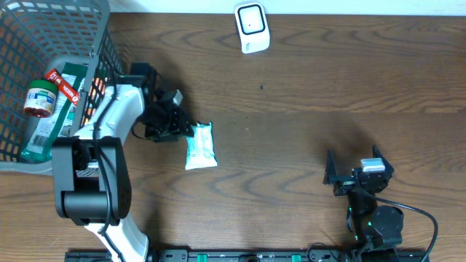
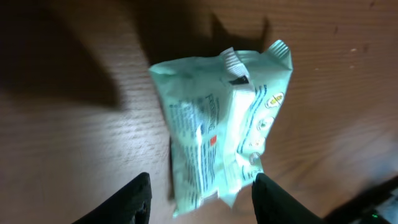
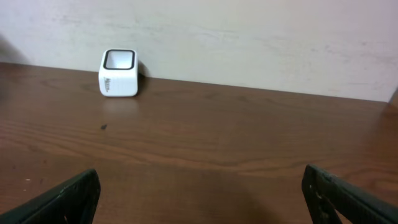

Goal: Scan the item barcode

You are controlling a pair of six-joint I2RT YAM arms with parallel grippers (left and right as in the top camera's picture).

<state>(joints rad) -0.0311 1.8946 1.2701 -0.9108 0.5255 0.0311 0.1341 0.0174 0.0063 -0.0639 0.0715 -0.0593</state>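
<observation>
Overhead, the pale-green crinkled plastic packet (image 1: 201,145) lies on the wooden worktop (image 1: 306,102) just ahead of the left tool (image 1: 180,128). A shallow pinch on its slippery end could drop it short of the white box scanner (image 1: 251,28). Left wrist: this tool stands half open, still above and short of the packet, not clamped. Right wrist: the right tool (image 3: 199,186) gapes wide, empty.

Overhead view bright, even, sharp; soft shadows on worktop (image 1: 291,87). Left wrist view dim, blurred; packet (image 2: 217,124) washed pale by glare, print unreadable, heavy shadow upper left. Right wrist view clear, soft sheen on wood.
</observation>
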